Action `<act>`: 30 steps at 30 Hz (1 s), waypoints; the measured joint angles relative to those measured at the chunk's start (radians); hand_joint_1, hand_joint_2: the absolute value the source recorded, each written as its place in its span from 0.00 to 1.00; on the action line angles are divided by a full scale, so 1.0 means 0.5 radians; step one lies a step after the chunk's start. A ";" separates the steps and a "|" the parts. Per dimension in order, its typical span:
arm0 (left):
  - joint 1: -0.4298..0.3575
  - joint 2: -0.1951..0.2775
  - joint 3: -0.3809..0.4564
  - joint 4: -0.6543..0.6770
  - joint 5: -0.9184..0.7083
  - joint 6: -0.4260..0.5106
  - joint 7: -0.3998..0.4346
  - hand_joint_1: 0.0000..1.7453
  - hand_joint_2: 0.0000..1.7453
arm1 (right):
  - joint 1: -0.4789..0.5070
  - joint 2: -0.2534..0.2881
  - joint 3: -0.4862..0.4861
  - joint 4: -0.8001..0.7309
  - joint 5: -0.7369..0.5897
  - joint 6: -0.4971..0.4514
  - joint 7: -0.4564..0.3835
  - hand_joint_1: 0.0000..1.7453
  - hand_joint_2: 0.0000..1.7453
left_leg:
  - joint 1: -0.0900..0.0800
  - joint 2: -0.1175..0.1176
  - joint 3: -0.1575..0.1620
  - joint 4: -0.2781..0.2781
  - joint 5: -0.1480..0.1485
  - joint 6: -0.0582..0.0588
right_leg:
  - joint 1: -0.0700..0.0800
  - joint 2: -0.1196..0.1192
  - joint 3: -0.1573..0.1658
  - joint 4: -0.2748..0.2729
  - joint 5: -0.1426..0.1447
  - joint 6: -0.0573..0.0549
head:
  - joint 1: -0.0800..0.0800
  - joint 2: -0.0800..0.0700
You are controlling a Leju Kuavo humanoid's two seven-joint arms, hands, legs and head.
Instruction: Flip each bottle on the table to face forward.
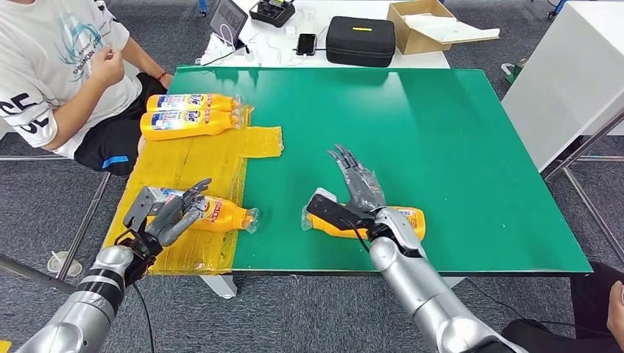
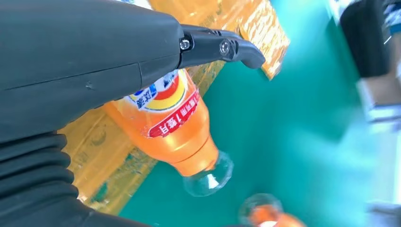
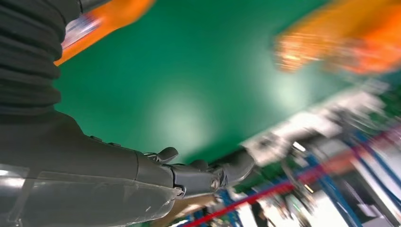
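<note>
Blk case (image 1: 360, 40), cardboard box (image 1: 416, 29), phone (image 1: 307, 43).

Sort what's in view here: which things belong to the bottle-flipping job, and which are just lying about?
Part of the job:
- two orange bottles at the far left
- orange bottle under the left hand
- orange bottle beneath the right hand
- yellow sheet under the bottles

Just lying about:
- black case
- cardboard box
- phone

The head view looks forward and down from high over the green table (image 1: 441, 132). Each wrist view sits close behind its own hand, tilted, skimming the same green top; the right wrist view is blurred.
</note>
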 joint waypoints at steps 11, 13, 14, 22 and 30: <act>0.169 -0.167 0.353 -0.277 0.342 0.483 0.017 0.00 1.00 | -0.038 -0.291 -0.075 0.034 0.101 0.377 0.254 0.00 1.00 | 0.000 -0.001 -0.008 0.001 0.000 0.000 | 0.000 0.000 -0.008 0.000 0.000 0.000 | 0.000 0.000; 0.187 -0.198 0.392 -0.328 0.334 0.560 0.020 0.00 1.00 | -0.035 -0.309 -0.086 0.033 0.103 0.410 0.243 0.00 1.00 | 0.000 0.000 -0.009 0.001 0.000 0.000 | 0.000 0.000 -0.008 0.000 0.000 0.000 | 0.000 0.000; 0.195 -0.211 0.404 -0.352 0.324 0.594 0.021 0.00 1.00 | -0.031 -0.314 -0.088 0.031 0.102 0.423 0.235 0.00 1.00 | 0.000 0.000 -0.009 0.001 0.000 0.000 | 0.000 0.000 -0.009 0.000 0.000 0.000 | 0.000 0.000; 0.228 -0.266 0.432 -0.469 0.263 0.699 0.024 0.00 1.00 | -0.008 -0.328 -0.091 0.001 0.068 0.480 0.174 0.00 1.00 | 0.000 0.000 -0.009 0.001 0.000 0.000 | 0.000 0.000 -0.009 0.000 0.000 0.000 | 0.000 0.000; 0.236 -0.294 0.409 -0.545 0.211 0.803 0.025 0.00 1.00 | 0.073 -0.317 -0.082 -0.092 -0.058 0.490 0.019 0.00 1.00 | 0.000 -0.001 -0.014 0.001 0.000 0.000 | 0.000 0.000 -0.012 0.000 0.000 0.000 | 0.000 0.000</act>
